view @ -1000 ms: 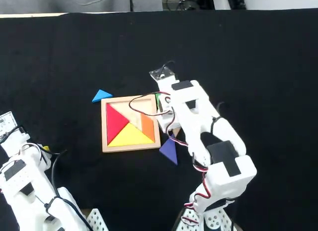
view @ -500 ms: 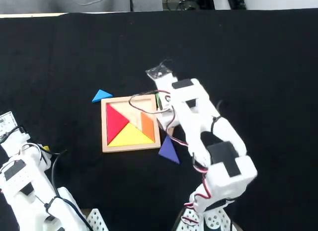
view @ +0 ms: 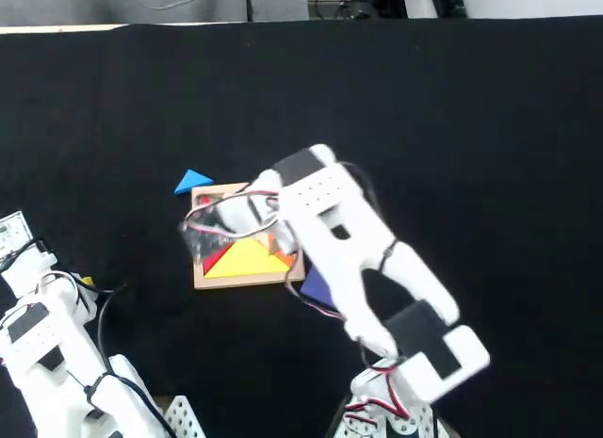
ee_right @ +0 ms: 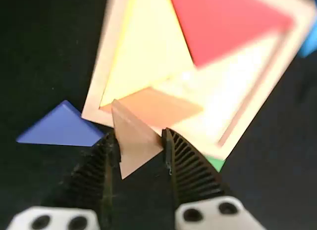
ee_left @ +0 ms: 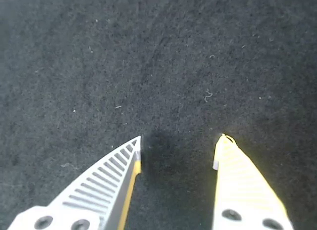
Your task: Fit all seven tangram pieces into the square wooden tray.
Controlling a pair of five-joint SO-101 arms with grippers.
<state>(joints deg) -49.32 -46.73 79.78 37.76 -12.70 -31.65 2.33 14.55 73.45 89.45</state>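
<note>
Clamped in the right gripper (ee_right: 139, 136): a tan triangle (ee_right: 132, 141), poised above the wooden tray (view: 236, 281), toward its 3 o'clock edge from overhead. Likely light, stiff, slick; best pinched across opposite edges. Left gripper (ee_left: 177, 143) agape over cloth (ee_left: 148, 52).

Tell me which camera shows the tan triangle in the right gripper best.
The right wrist view: the tan triangle sits clamped in the right gripper. In the high view the right arm covers it; the left wrist view faces black cloth.
</note>
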